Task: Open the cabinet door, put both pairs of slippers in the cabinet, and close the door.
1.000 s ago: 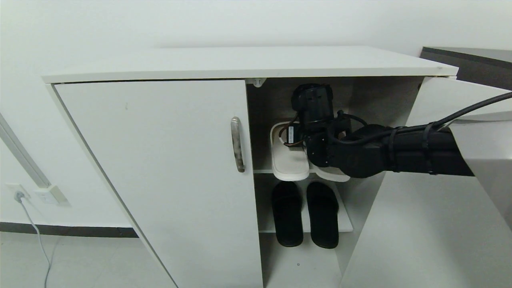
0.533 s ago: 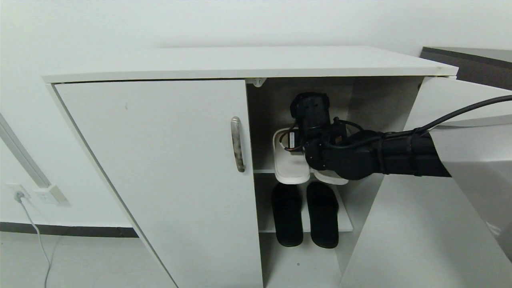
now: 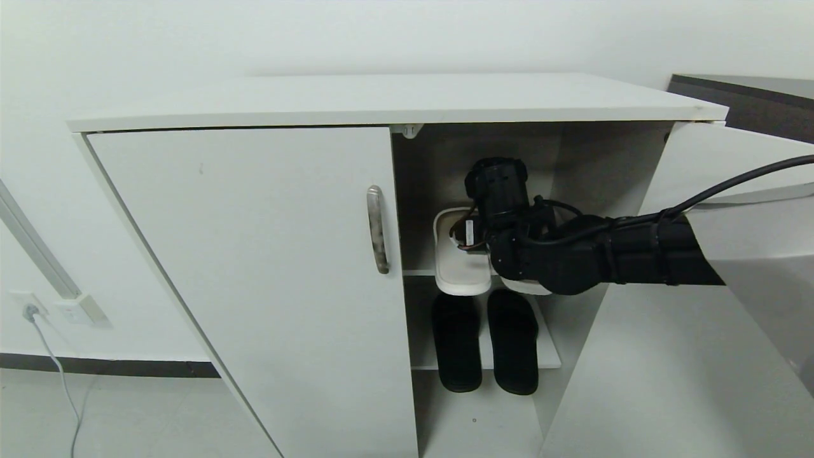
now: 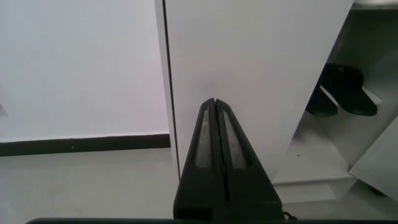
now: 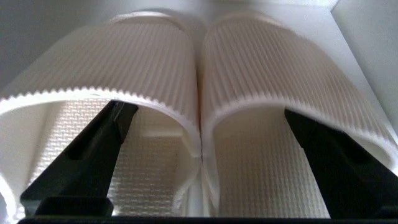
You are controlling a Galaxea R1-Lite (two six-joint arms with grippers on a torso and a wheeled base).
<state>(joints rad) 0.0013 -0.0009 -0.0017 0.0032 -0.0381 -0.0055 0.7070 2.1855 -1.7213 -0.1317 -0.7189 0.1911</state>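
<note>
The cabinet [image 3: 381, 98] stands against the wall with its left door [image 3: 254, 286] closed, the metal handle [image 3: 377, 229] near that door's inner edge. Its right door [image 3: 668, 381] is swung wide open, showing the right half of the cabinet.

Inside that half, the white slippers [image 3: 461, 270] lie side by side on the cabinet's upper shelf [image 3: 416, 272], toes pointing to the back of the cabinet and heels hanging a little over the shelf's front edge. The two are touching along their inner sides. The black slippers [image 3: 456, 346] lie as a pair on the cabinet's lower shelf [image 3: 550, 362], directly under the white ones, their heels also past the shelf's front edge.

The right arm [image 3: 604, 261] reaches into the open side of the cabinet at upper-shelf height, its wrist above the white pair. The right pincer [image 5: 208, 112] is spread wide, one finger [image 5: 93, 155] tucked under the ribbed strap of one white slipper and the other finger under the strap of its mate; it is not squeezing anything between them.

The left pincer [image 4: 214, 106] is low in front of the cabinet's closed left door, its fingers pressed flat together with nothing between them.
</note>
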